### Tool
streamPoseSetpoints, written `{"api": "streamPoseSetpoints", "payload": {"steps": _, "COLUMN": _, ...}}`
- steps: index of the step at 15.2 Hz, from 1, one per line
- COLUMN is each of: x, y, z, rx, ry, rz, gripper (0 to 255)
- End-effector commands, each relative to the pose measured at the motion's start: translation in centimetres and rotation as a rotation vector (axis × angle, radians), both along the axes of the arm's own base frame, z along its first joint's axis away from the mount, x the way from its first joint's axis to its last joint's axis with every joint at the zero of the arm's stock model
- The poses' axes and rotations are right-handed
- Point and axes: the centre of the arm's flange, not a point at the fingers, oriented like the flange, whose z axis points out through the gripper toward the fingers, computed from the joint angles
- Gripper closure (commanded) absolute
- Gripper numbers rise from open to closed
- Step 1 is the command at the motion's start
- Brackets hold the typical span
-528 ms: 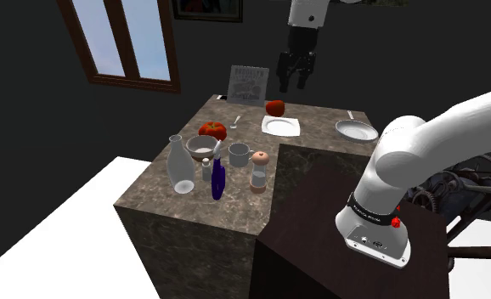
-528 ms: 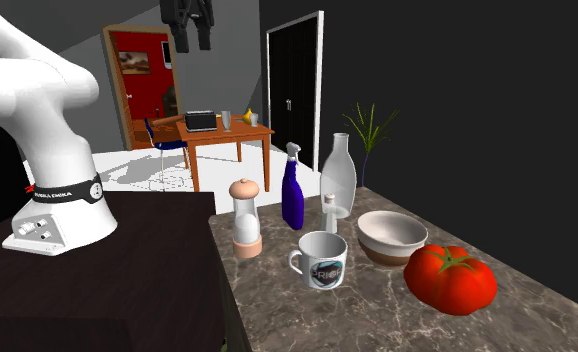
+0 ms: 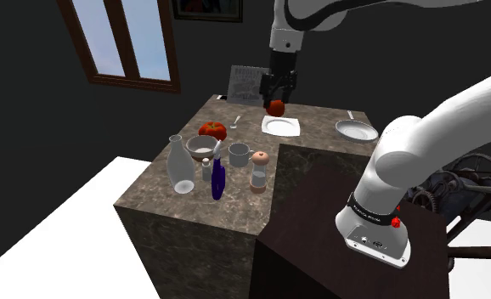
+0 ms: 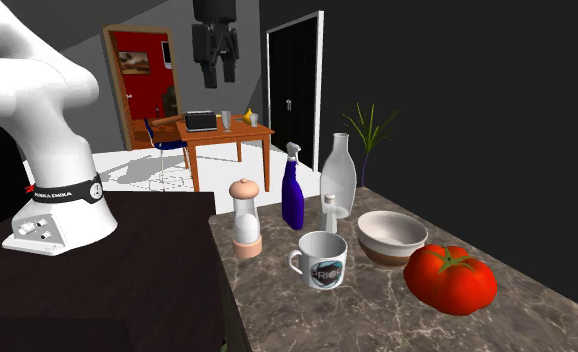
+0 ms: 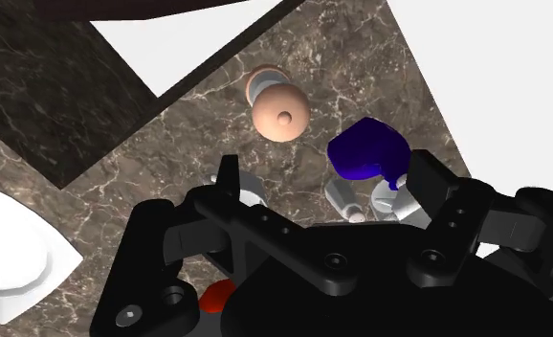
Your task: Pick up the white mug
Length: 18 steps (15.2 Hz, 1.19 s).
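Hovering gripper (image 4: 214, 68) high over counter (image 4: 377, 312) | fingers spread apart, clasping nothing | white mug (image 4: 322, 260) upright on counter, second exterior view: 8 o'clock of bowl (image 4: 390, 236), 4 o'clock of pepper grinder (image 4: 244, 218)

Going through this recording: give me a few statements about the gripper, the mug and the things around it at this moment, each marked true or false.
1. The gripper is shut on the mug. False: it is open and up in the air, and the mug stands on the counter untouched.
2. The mug is upright. True.
3. The blue spray bottle lies on its side. False: it stands upright.
4. A tomato sits next to the bowl. True.
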Motion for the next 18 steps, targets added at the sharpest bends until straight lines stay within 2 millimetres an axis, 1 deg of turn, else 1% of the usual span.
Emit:
{"api": "streamPoseSetpoints", "payload": {"steps": 1, "x": 1.5, "y": 0.1, "z": -2.3, "rx": -0.010, "ry": -0.001, "rz": -0.006, "gripper": 0}}
{"api": "streamPoseSetpoints", "payload": {"steps": 9, "x": 7.8, "y": 0.1, "z": -10.8, "rx": -0.048, "ry": 0.003, "rz": -0.026, "gripper": 0}}
{"api": "streamPoseSetpoints", "payload": {"steps": 18, "x": 14.8, "y": -0.5, "z": -20.3, "rx": -0.091, "ry": 0.008, "rz": -0.050, "gripper": 0}}
